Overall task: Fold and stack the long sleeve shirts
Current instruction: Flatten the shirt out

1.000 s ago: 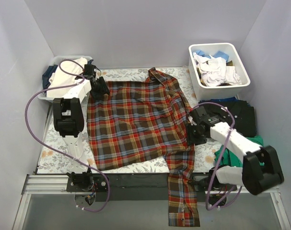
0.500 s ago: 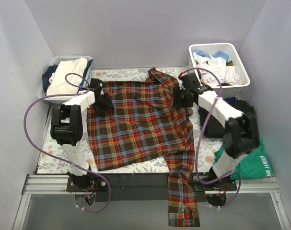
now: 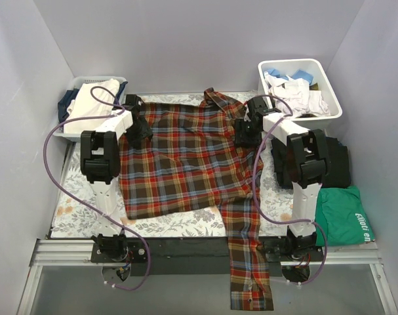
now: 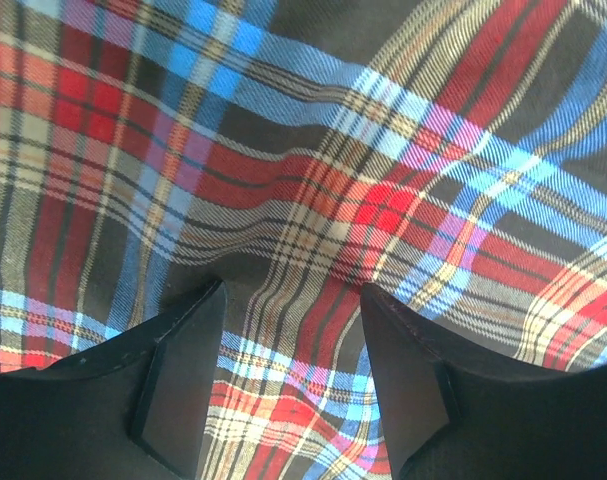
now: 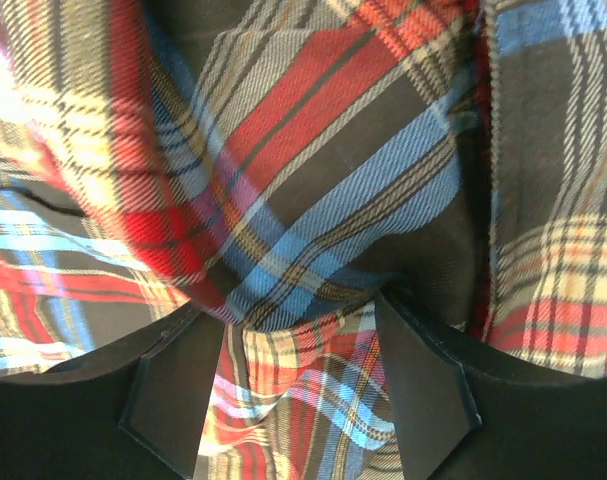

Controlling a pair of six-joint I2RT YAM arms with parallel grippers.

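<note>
Red, brown, blue and yellow plaid flannel shirt (image 3: pixel 185 164) spread across floral table (image 3: pixel 74 210), sleeve (image 3: pixel 248 262) over its near edge; wrist views show left gripper (image 4: pixel 288 290) parted over flat cloth, right gripper (image 5: pixel 303 300) parted astride a raised fold

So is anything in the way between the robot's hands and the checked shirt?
No, nothing visible. The left gripper and the right gripper are both right over the plaid shirt with their jaws open. Each wrist view shows only the shirt's cloth in front of them.
</note>
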